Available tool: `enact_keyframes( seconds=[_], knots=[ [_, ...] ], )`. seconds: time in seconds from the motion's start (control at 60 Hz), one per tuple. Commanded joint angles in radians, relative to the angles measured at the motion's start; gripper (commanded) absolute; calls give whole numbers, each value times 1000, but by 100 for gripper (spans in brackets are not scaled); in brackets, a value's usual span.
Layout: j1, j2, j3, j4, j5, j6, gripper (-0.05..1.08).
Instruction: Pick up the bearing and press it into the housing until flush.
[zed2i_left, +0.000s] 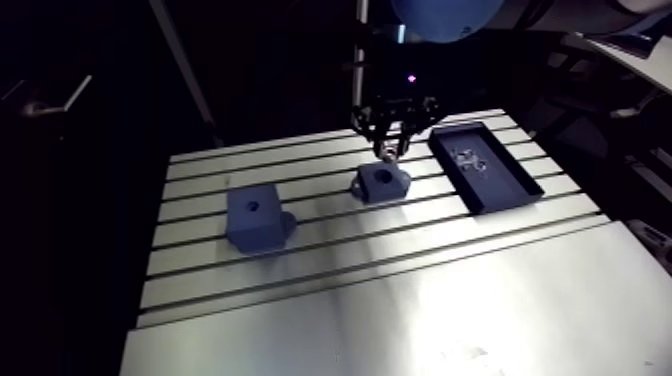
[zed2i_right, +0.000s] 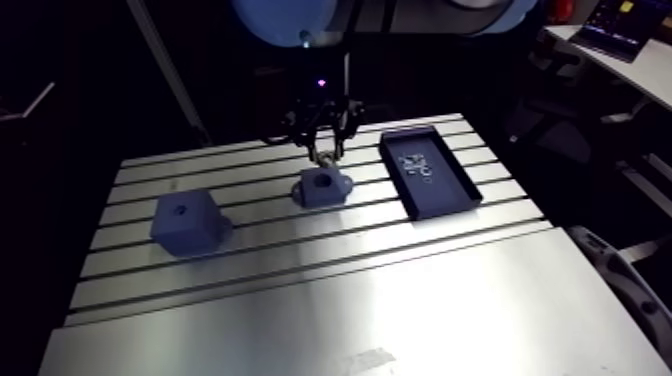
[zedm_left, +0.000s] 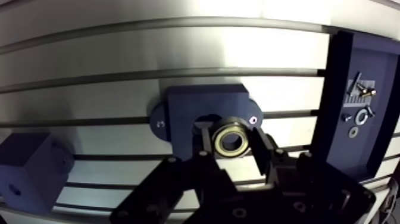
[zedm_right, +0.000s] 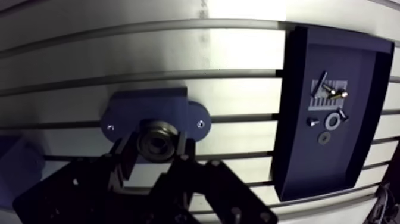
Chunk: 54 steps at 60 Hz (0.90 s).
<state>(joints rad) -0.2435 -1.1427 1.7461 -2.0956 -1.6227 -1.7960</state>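
Behind bearing (zedm_left: 231, 140), housing (zedm_left: 196, 104) bore half-hidden

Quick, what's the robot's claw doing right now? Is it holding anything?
Claw: shut on the bearing, held just above the housing.

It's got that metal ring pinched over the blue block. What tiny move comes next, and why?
Probably a slow, straight descent: the gripper is shut on the bearing right above the housing, whose open bore shows beside it, so the bearing isn't seated yet. Exact centring is hard to judge.
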Motion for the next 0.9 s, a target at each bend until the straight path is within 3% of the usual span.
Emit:
enact_keyframes(
  seconds=[0.017, 0.9],
  knots=[
    [13, 2, 15, -2, 1, -3, 57],
    [19, 24, 37, -48, -1, -9, 57]
  ],
)
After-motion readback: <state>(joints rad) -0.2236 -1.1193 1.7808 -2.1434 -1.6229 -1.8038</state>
